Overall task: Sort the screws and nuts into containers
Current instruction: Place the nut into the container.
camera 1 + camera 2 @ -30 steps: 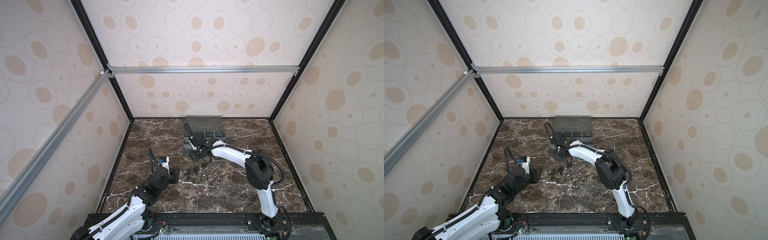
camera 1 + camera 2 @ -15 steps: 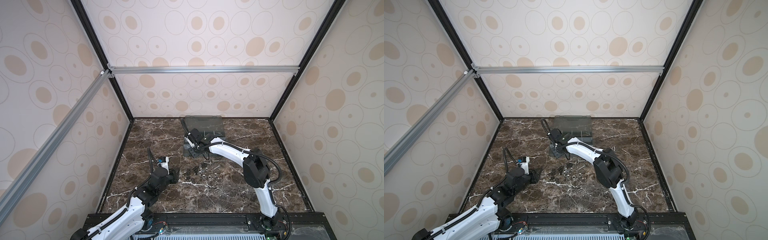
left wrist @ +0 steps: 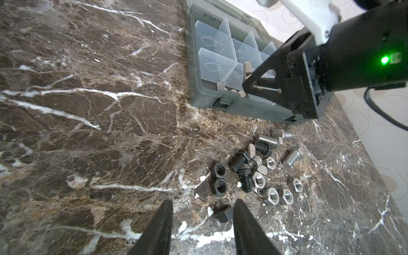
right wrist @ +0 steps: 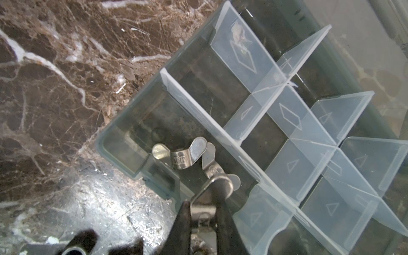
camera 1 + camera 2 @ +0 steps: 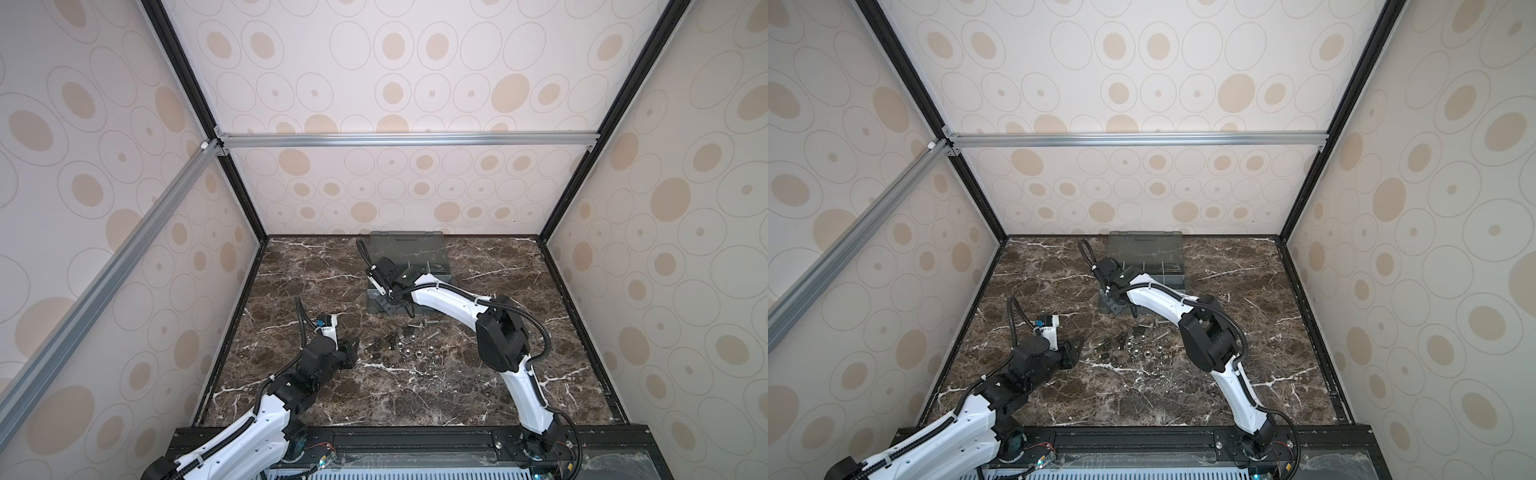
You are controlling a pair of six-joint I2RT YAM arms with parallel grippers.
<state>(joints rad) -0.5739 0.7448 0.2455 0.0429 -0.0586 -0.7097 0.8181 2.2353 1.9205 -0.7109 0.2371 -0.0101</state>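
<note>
Dark marble tabletop [image 5: 291,270], pale veins, spotted walls all round. Grey translucent organiser box [image 3: 205,101] at the back, lid open, pale dividers making small compartments.

Over the box's near corner compartment [image 4: 123,136], right gripper [image 4: 202,204] with jaws almost together, apparently pinching a silver wing nut [image 4: 220,185] by one wing. Two more wing nuts [image 4: 181,157] already on that compartment's floor.

Loose pile of screws and nuts [image 3: 265,167] on the marble just in front of the box: black screws [image 3: 238,162], silver hex screw [image 3: 292,156], silver nuts [image 3: 272,195], black nuts [image 3: 220,185].

Left of the pile, left gripper [image 3: 202,205], part open, holding nothing. One black hex piece [image 3: 224,214], probably a nut, just inside a finger.

Likely hard, slick, dense for their size, with no give. Nuts best pinched across opposite flats; screws across the shank near the head, being prone to roll.
</note>
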